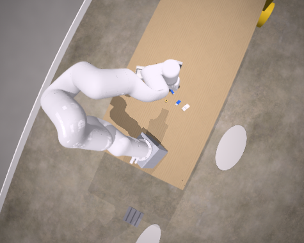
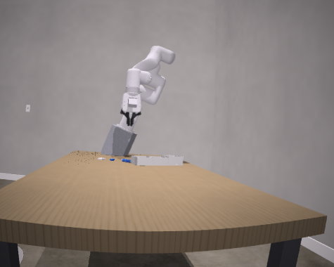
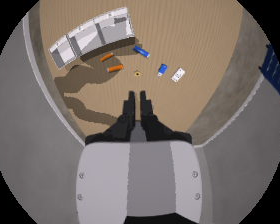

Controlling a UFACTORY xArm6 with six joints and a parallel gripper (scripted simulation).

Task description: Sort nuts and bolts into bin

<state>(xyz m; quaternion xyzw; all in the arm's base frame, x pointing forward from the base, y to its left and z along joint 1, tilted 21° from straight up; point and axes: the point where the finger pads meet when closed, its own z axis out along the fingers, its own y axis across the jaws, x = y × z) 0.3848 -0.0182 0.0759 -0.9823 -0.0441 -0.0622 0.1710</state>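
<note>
Two fingers: mine, black, nearly pressed together with only a thin slit between them; my gripper [image 3: 136,96] is clenched on nothing and hangs high above the table [image 2: 164,197].

Bins: a row of joined white bins [image 3: 91,38] lies on the wood ahead and to the left of my fingertips in the wrist view. I cannot read which one carries the letter P.

Orange pieces: two small orange things, one [image 3: 107,58] just beside the bins' near wall and one [image 3: 115,70] a little closer to me. I cannot tell whether they are bolts.

Nut: one tiny brass-coloured ring [image 1: 166,100] lies on the table, apart from the bins, nearly straight under my fingertips in the wrist view. It looks like a nut, though it is very small.

Blue pieces: one [image 3: 141,51] lies near the bins' right end; another [image 3: 163,68] lies further right, well apart from the bins.

White block: a small white piece [image 3: 179,75] lies just beside the second blue piece, on its far side from the bins.

My arm: white, bent over the bins in the top view, hiding most of them. My grey base block [image 1: 153,151] stands at the table's near edge.
</note>
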